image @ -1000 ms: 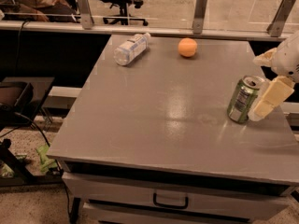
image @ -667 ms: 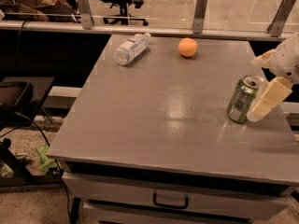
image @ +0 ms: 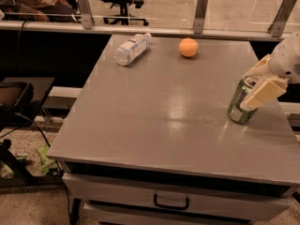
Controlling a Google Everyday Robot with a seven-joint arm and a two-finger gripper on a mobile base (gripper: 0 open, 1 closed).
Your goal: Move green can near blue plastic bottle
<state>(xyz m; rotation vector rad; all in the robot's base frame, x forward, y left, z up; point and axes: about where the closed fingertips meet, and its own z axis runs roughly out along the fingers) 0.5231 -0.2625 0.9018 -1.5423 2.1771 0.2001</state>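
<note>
The green can (image: 237, 108) stands, slightly tilted, on the grey table (image: 164, 111) near its right edge. My gripper (image: 244, 91), cream and white, comes in from the right and sits right at the can's top and right side, covering part of it. The blue plastic bottle (image: 131, 48), clear with a white-and-blue label, lies on its side at the table's far left corner, well away from the can.
An orange ball-like fruit (image: 188, 47) sits at the table's far middle. A glass barrier with metal posts (image: 200, 6) runs behind the table. A drawer handle (image: 171, 202) shows below the front edge. Cables and a dark stand are on the floor at the left.
</note>
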